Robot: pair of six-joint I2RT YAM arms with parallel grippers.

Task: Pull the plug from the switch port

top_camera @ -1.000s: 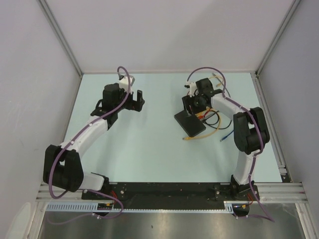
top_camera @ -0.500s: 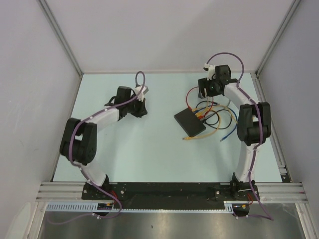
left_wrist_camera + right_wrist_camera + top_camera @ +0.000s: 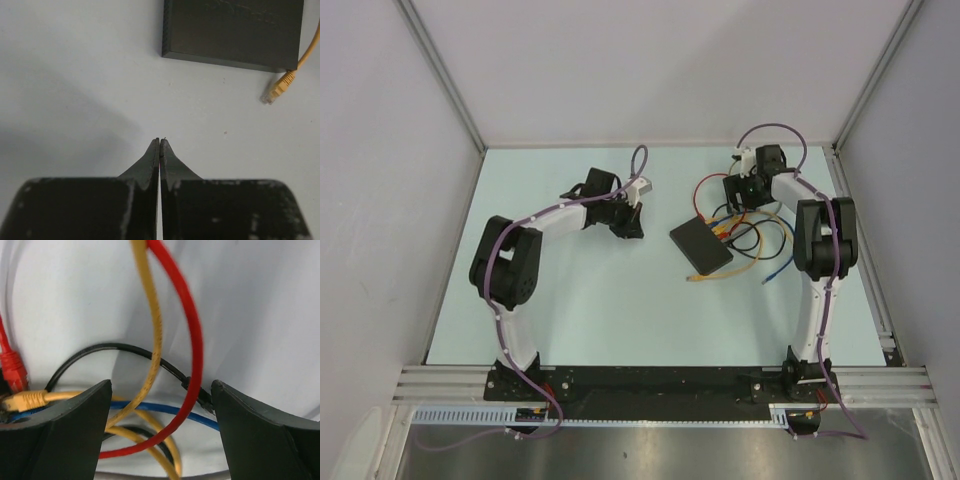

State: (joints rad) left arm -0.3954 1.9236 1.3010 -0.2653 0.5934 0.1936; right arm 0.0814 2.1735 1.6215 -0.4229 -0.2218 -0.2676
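Desk (image 3: 600,300): pale blue-green surface with white walls on the left, far and right sides. My two arms are mounted at its near edge.
Left arm (image 3: 510,265): white and black, bent and reaching in toward the centre.
Right arm (image 3: 820,250): folded up along the right side, with the wrist turned toward the far right of the cables.
Switch (image 3: 701,246): flat matte-black box lying on the desk right of centre and turned at an angle. It sits between my two end effectors.
Cables (image 3: 760,235): a loose tangle of red, yellow, black and blue loops on the desk, just right of the switch.
Left end effector (image 3: 160,142): fingers pressed together with nothing between them. It is left of the switch and not touching it.
Right end effector (image 3: 161,385): fingers spread wide above the tangle. Red, yellow and black strands pass between them, and none is pinched.
Loose yellow plug (image 3: 276,91): lies on the desk beside the switch's near corner.
Red plug (image 3: 12,367): at the left edge of the right wrist view. I cannot tell if it is seated.
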